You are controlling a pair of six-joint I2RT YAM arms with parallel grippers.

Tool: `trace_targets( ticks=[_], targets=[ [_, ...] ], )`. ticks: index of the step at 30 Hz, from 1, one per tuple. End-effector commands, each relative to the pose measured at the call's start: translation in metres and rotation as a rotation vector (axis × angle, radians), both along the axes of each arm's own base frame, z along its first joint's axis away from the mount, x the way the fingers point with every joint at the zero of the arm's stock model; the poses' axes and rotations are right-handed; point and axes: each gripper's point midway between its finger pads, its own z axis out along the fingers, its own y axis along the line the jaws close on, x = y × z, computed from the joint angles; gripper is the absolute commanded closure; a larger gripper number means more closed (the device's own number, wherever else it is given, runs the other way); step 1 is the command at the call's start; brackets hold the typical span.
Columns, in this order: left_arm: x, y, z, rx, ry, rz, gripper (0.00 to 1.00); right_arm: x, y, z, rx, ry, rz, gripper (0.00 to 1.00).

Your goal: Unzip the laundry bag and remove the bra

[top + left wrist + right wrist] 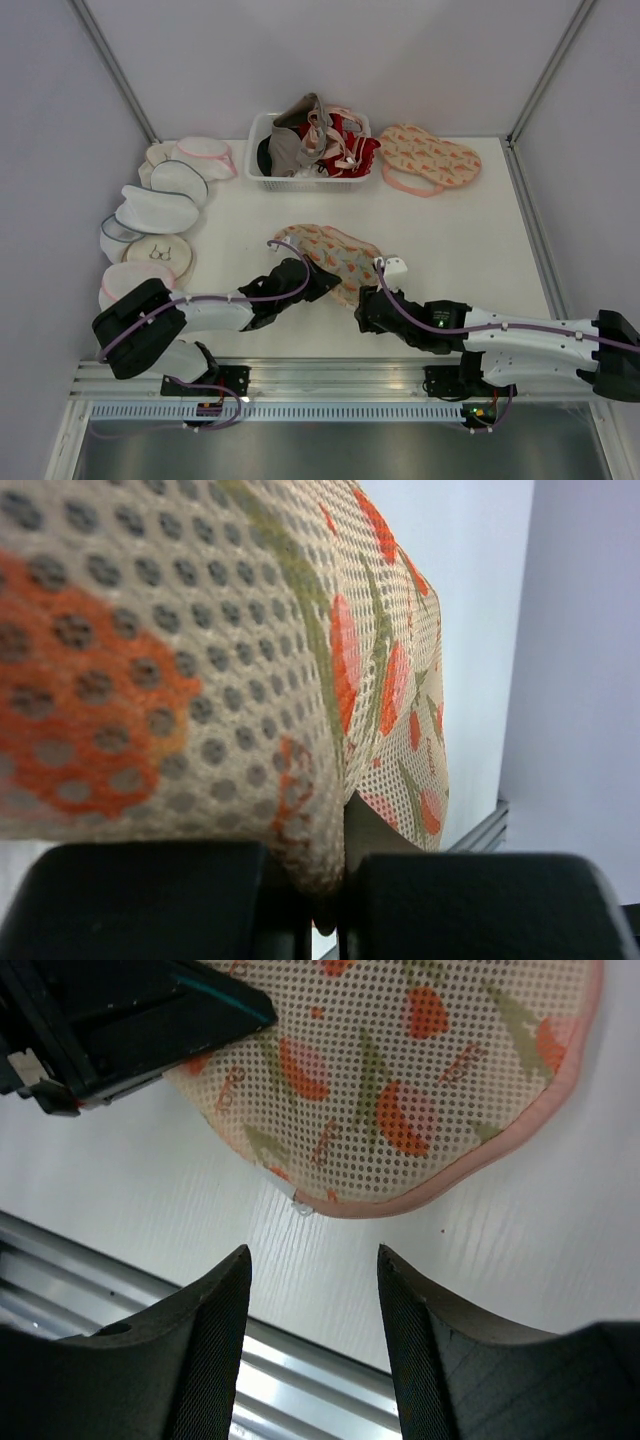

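The laundry bag [335, 252], peach mesh with orange-red tulips and a pink edge, is held up over the table's middle. My left gripper [318, 281] is shut on its near-left edge; in the left wrist view the fabric [200, 630] is pinched between the black jaws [335, 880]. My right gripper [366, 307] is open and empty just in front of the bag's near edge. In the right wrist view the bag [400, 1090] lies beyond the gripper [313, 1260], with a small clear zip pull [303, 1206] at its rim. The bag looks closed. The bra is hidden.
A second tulip-print pouch [430, 157] lies at the back right. A white basket [262, 150] of red, pink and grey garments stands at the back. Several white mesh pouches [155, 210] lie along the left. The table's metal front rail [120, 1290] is close under my right gripper.
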Motion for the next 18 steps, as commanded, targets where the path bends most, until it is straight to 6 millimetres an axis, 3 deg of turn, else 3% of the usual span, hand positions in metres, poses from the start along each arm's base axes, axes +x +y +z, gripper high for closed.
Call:
trace_targets(
  ticks=[1,3,8,13,18],
  targets=[
    [0.005,0.016,0.0,0.074,-0.019,0.055,0.98,0.014,0.01,-0.002,0.08,-0.059,-0.109,0.42],
    [0.006,0.018,-0.001,0.082,-0.007,0.072,0.98,0.015,0.029,0.002,0.135,-0.062,-0.083,0.43],
    [0.009,0.019,0.007,0.068,-0.01,0.098,0.98,0.014,0.053,-0.017,0.074,-0.033,-0.042,0.44],
    [0.009,0.02,0.012,0.064,-0.013,0.103,0.98,0.014,0.055,-0.026,0.08,-0.03,-0.062,0.45],
    [0.004,0.019,0.008,0.068,0.0,0.089,0.98,0.028,0.048,-0.025,0.062,-0.091,-0.134,0.48]
  ],
)
